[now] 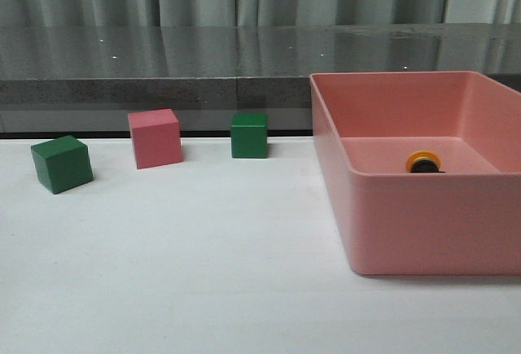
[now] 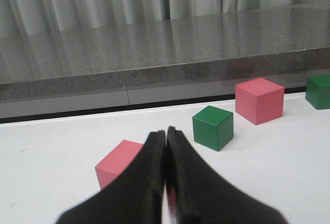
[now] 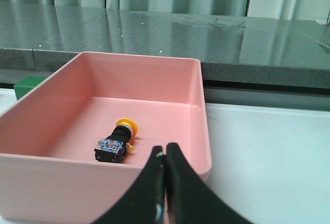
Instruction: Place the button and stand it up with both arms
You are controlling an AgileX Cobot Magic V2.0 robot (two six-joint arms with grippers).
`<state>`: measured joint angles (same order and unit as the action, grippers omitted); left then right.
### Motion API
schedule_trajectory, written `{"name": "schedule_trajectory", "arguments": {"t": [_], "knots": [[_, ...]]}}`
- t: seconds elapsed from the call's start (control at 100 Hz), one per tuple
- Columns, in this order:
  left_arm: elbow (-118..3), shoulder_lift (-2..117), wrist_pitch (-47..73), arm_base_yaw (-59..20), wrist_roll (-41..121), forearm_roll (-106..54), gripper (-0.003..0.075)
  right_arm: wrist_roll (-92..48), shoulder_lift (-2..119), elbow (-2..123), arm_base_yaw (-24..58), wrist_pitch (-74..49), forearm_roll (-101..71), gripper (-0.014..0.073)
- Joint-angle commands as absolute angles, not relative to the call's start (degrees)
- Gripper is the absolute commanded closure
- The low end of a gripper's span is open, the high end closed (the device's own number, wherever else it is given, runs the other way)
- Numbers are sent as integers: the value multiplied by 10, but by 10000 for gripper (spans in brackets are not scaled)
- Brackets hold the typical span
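Both the left gripper (image 2: 165, 172) and the right gripper (image 3: 165, 183) have their fingers pressed together holding nothing, while the button (image 3: 117, 140) lies on its side inside the pink bin (image 1: 423, 232), its markings unreadable.

The button (image 1: 424, 162) lies in the pink bin (image 1: 423, 224); 4 cubes (image 1: 155, 137) sit left.

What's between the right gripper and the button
In the right wrist view, the near wall of the pink bin stands between the right gripper and the button lying inside.
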<state>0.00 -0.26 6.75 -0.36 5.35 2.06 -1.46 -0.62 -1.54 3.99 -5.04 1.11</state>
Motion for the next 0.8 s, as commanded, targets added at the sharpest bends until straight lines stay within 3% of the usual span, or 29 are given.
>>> {"name": "schedule_trajectory", "arguments": {"t": [0.0, 0.54, 0.69, 0.79], "knots": [[26, -20, 21, -5, 48, 20, 739, -13, -17, -7, 37, -9, 14, 708], [26, -20, 21, -5, 48, 20, 739, -13, -17, -7, 37, -5, 14, 708], [26, -20, 21, -5, 48, 20, 739, 23, -16, -6, 37, 127, -22, 708], [26, -20, 21, -5, 48, 20, 739, 25, -7, 34, 37, 87, -27, 708]]}}
